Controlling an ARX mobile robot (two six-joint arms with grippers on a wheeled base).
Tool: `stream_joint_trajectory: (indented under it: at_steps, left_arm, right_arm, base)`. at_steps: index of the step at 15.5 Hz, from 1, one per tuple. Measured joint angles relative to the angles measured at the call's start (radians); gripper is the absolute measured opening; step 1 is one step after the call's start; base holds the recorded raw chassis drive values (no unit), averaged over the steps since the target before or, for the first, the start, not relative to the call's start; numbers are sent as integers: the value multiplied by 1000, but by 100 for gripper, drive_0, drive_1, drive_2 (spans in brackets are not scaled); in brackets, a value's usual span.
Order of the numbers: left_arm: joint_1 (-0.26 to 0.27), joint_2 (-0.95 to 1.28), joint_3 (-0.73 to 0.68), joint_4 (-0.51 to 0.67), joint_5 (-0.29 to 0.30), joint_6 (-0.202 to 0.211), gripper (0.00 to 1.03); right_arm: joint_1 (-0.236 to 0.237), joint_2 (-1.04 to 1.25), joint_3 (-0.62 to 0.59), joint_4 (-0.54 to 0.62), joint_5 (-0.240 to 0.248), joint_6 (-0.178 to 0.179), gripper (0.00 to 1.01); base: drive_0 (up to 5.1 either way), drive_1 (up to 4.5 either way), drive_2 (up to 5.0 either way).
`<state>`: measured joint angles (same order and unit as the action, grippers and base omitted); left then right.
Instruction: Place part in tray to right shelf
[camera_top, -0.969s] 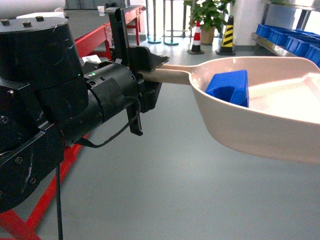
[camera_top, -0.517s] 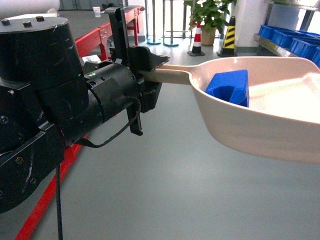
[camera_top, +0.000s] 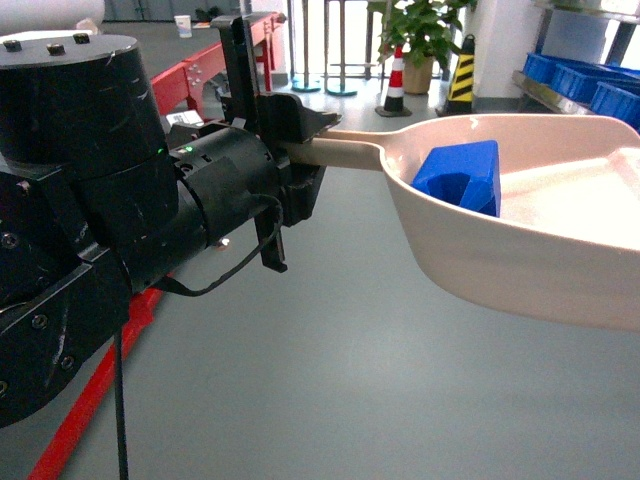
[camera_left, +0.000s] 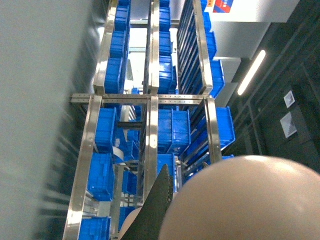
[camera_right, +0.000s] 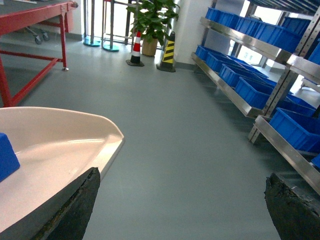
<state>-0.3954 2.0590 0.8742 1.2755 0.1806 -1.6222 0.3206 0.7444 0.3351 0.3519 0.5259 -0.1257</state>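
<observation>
The pale beige tray (camera_top: 500, 265) is held level above the floor, and my left gripper (camera_top: 300, 150) is shut on its long handle (camera_top: 345, 150). The blue part (camera_top: 460, 175) lies inside the tray near the handle end. From the left wrist, one dark finger (camera_left: 157, 207) presses against the tray's rounded handle (camera_left: 240, 200). My right gripper (camera_right: 182, 207) hangs open beside the tray's flat edge (camera_right: 107, 145) with only floor between its fingers. A corner of the part (camera_right: 6, 157) shows there. The right shelf (camera_right: 240, 100), of steel, runs along the right.
Blue crates (camera_right: 295, 127) fill the steel shelf levels. A red-framed table (camera_top: 190, 75) stands to the left. Striped cones (camera_top: 397, 75) and a potted plant (camera_top: 420, 30) stand at the far end. Grey floor (camera_top: 330, 380) lies between.
The background has spread outward and part of the red frame at lower left has slid out of view: the base has rolled forward. The left arm, tray and part keep their places in the head view.
</observation>
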Motion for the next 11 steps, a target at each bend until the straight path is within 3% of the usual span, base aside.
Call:
stream_joint_trajectory:
  at_steps: [11]
  left_arm:
    - [0,0,0,4,-2,0,13]
  right_arm:
    - [0,0,0,-2,1,0,98]
  base:
    - [-7,399,-413]
